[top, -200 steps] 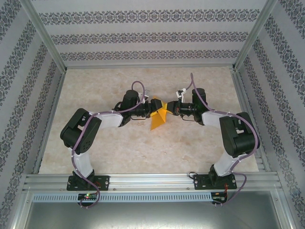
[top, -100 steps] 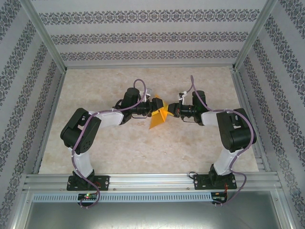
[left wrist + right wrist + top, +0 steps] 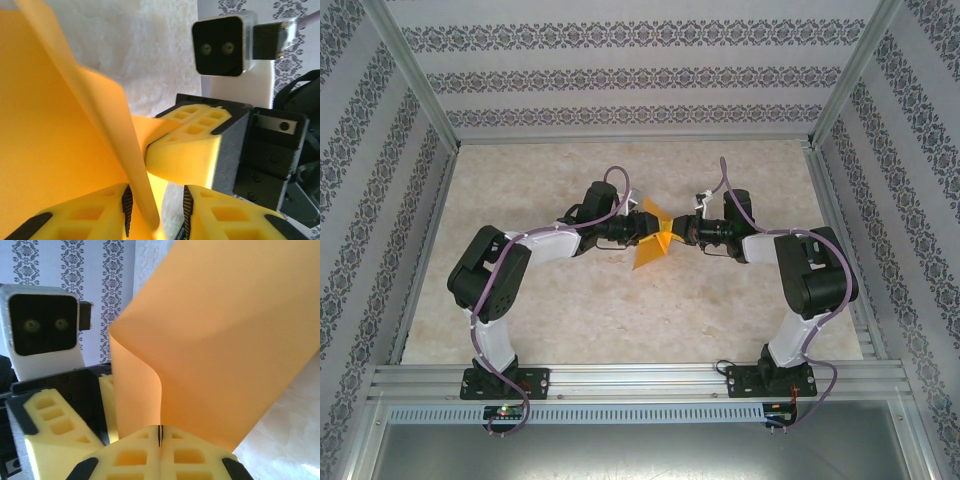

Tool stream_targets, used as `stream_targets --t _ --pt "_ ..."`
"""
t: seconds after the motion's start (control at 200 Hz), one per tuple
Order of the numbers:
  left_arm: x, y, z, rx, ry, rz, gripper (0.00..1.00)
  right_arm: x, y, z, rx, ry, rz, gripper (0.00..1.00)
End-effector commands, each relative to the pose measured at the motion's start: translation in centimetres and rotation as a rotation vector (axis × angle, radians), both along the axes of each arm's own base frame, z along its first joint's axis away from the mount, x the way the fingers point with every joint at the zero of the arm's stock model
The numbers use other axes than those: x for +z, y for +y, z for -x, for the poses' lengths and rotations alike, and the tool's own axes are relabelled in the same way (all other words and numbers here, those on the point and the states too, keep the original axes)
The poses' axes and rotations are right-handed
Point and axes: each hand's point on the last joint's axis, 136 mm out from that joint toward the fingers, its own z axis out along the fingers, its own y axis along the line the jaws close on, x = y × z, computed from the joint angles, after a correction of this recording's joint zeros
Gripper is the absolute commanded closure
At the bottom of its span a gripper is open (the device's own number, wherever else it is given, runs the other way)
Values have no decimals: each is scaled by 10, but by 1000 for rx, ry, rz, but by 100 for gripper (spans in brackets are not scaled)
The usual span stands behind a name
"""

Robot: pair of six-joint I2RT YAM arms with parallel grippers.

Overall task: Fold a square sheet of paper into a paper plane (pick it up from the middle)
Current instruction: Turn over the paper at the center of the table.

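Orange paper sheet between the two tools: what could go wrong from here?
1. The left tool has its jaws apart around a curled flap of the thin bright orange square sheet of paper; closing there could crease it off-line.
2. The right tool is shut on a small patch of the sheet; a pull from the left could tear it or slip it free.
3. The sheet bows, so edges may misalign.

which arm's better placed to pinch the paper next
Left, likely: the left gripper stands open around a fold of the sheet of paper, while the right gripper is shut on it as anchor.
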Motion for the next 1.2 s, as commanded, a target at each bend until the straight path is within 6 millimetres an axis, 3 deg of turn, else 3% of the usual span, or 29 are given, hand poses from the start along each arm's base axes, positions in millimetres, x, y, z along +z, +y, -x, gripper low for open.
stream_targets --t 0.0,0.28,0.43,0.565,0.829,1.194 --pt "-8 -1 1 -24 -4 -49 67 6 -2 2 10 -29 -17 97" --pt "-11 1 2 -29 3 -63 80 4 -2 4 12 -23 -10 95" --pt "-11 0 3 -31 11 -58 85 3 -3 6 12 -23 14 88" --pt "-8 -1 1 -20 17 -42 86 -1 -11 9 -8 -24 85 68" --pt "3 -3 -7 24 17 10 86 -1 -25 23 -74 9 138 39" --pt "15 -6 -11 52 18 69 86 14 -11 24 -186 110 -42 37"
